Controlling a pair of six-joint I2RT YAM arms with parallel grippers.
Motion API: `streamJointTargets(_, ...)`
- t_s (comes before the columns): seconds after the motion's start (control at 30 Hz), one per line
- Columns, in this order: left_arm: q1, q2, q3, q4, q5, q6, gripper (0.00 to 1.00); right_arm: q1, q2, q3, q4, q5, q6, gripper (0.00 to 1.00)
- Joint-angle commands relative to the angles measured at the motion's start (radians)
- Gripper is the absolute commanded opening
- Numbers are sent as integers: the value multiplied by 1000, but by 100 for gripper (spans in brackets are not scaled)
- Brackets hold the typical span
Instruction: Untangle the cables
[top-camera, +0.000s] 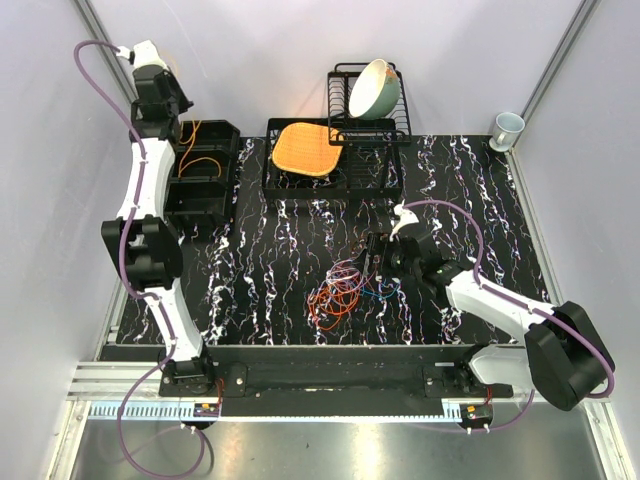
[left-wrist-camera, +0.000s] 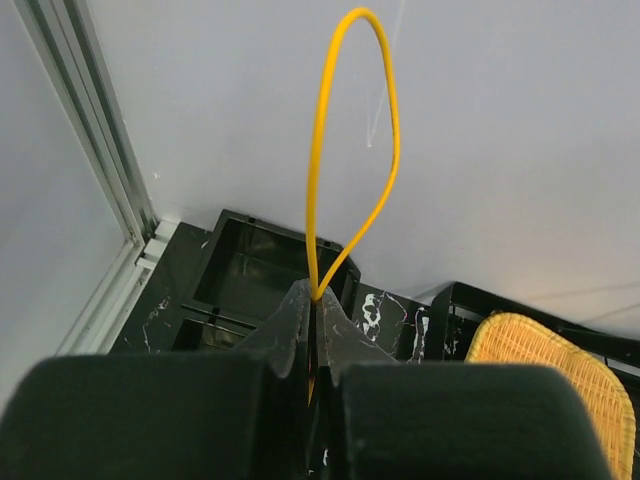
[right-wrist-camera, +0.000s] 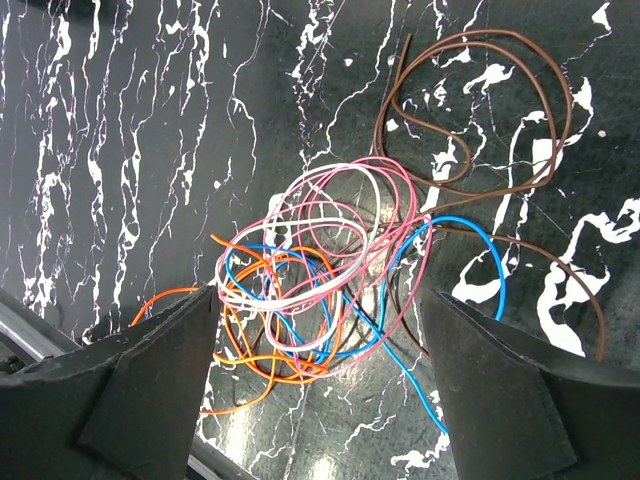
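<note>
**Overhead view.** The tangle of cables (top-camera: 345, 290) is seen lying on the black marbled table (top-camera: 250, 270), slightly right of the frame's centre and near the lower edge of the tabletop. The right gripper (top-camera: 378, 262) is positioned just above the tangle's upper right edge. The left arm is extended to the upper left corner of the frame, above the black bins (top-camera: 200, 165), in which a loose orange cable (top-camera: 205, 160) is visible. At the top centre, a woven mat (top-camera: 305, 147) is shown resting on a black tray (top-camera: 285, 180), with a bowl (top-camera: 375, 88) tilted in a wire dish rack (top-camera: 385, 120) beside it. A cup (top-camera: 507, 128) is set at the upper right.

**Left wrist view.** The left gripper (left-wrist-camera: 315, 300) is shown with its jaws pressed together on a yellow cable (left-wrist-camera: 320, 150), which rises as a tall narrow loop against the white wall. One bin (left-wrist-camera: 260, 270) and the mat (left-wrist-camera: 550, 360) are seen below it.

**Right wrist view.** The right gripper (right-wrist-camera: 318, 295) is shown with its jaws spread wide and nothing held between them. The tangle (right-wrist-camera: 320, 290) is framed in the gap: pink (right-wrist-camera: 400, 215), white, blue (right-wrist-camera: 480, 250) and orange (right-wrist-camera: 250, 385) strands are interlaced at the centre, while a brown cable (right-wrist-camera: 480, 110) curls outward to the upper right.
</note>
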Motion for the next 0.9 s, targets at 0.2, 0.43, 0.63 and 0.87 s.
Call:
streamJointTargets(0.2, 42, 53, -31, 121, 172, -79, 0, -22, 11, 6, 38, -36, 9, 87)
streamJointTargets(0.43, 42, -26, -211, 193, 178, -111, 0, -28, 11, 3, 42, -46, 10, 87)
streamJointTargets(0.63, 44, -29, -258, 201, 182, -111, 0, -32, 9, 1, 45, -53, 11, 87)
streamJointTargets(0.87, 49, 66, -165, 162, 184, -79, 0, -37, 11, -3, 50, -59, 13, 87)
